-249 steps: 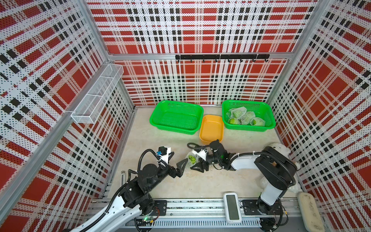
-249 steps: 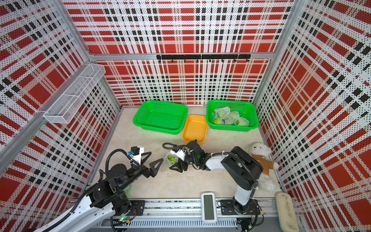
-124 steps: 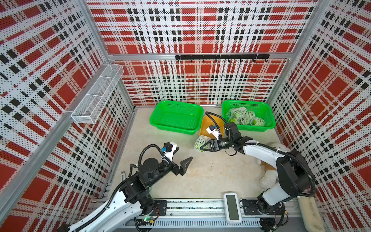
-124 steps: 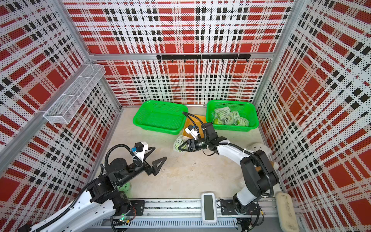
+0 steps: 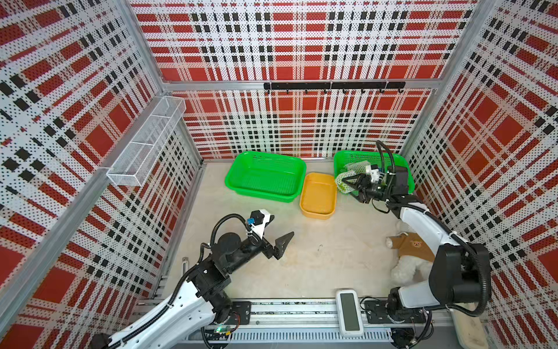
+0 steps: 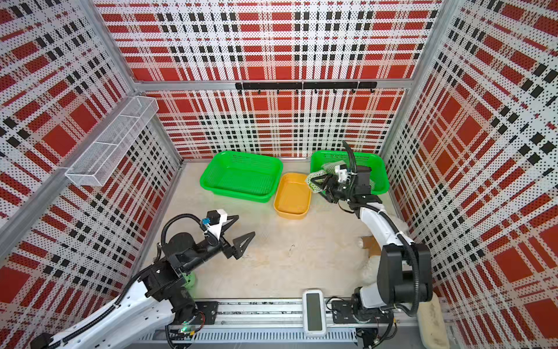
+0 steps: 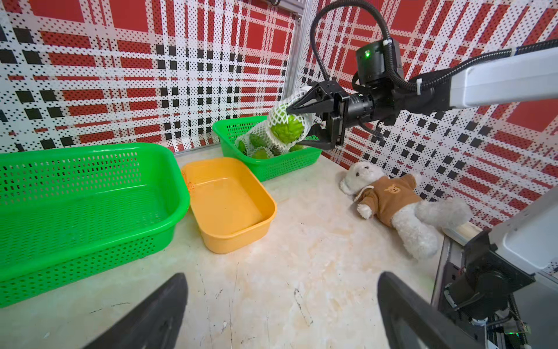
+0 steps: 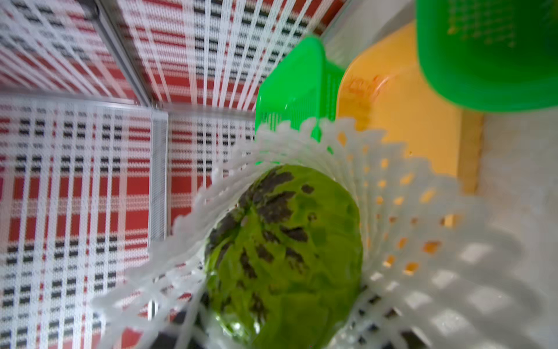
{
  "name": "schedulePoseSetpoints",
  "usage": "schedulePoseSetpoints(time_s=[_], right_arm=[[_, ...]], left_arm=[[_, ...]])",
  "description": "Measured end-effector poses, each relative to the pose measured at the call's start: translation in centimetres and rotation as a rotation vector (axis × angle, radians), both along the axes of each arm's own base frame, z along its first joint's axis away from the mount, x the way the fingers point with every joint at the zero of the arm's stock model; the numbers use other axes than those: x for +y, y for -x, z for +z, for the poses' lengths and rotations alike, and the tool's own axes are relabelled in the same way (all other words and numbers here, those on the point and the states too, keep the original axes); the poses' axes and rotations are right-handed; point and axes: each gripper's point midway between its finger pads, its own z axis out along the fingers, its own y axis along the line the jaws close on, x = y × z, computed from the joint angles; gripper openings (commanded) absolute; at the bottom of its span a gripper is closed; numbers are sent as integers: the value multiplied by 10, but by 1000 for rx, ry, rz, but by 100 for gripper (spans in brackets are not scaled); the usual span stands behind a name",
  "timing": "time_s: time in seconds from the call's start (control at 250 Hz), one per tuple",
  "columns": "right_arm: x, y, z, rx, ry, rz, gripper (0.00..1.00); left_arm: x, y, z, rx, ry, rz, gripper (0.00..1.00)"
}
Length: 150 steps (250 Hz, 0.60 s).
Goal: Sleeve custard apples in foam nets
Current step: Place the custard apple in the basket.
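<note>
A green custard apple [image 7: 288, 130] with dark patches [image 8: 283, 256] sits inside a white foam net [image 8: 422, 256]. My right gripper [image 7: 294, 127] is shut on it and holds it in the air over the near left rim of the right green basket [image 5: 401, 163]. Both top views show this netted fruit [image 5: 344, 181] [image 6: 314, 181]. More netted custard apples [image 7: 256, 145] lie in that basket. Well above the front left of the table, my left gripper [image 5: 282, 225] [image 7: 282, 290] is open with nothing between its fingers.
An empty green basket [image 5: 229, 181] stands at the back, with an empty orange tub [image 5: 318, 211] between the two baskets. A white plush bear [image 7: 389, 202] lies at the right. A small green ball [image 6: 189, 279] sits under my left arm. A wire basket [image 5: 145, 145] hangs on the left wall.
My right gripper has carried the netted custard apple from the middle of the table back and right to the right basket. My left gripper has drawn away from it and stayed open.
</note>
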Motion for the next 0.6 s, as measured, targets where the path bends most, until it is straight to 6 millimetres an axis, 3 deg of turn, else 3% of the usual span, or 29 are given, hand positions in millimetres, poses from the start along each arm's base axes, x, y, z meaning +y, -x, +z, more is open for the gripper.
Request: schedulePoseSetpoints(time_s=[0.14, 0.296, 0.6], right_arm=[[-30, -30, -18, 76, -39, -144, 63], [-63, -42, -33, 146, -66, -288, 64], [-167, -67, -44, 147, -156, -586, 65]], left_arm=[[9, -1, 5, -19, 25, 14, 99], [11, 0, 8, -27, 42, 10, 99], [8, -4, 7, -19, 47, -1, 99]])
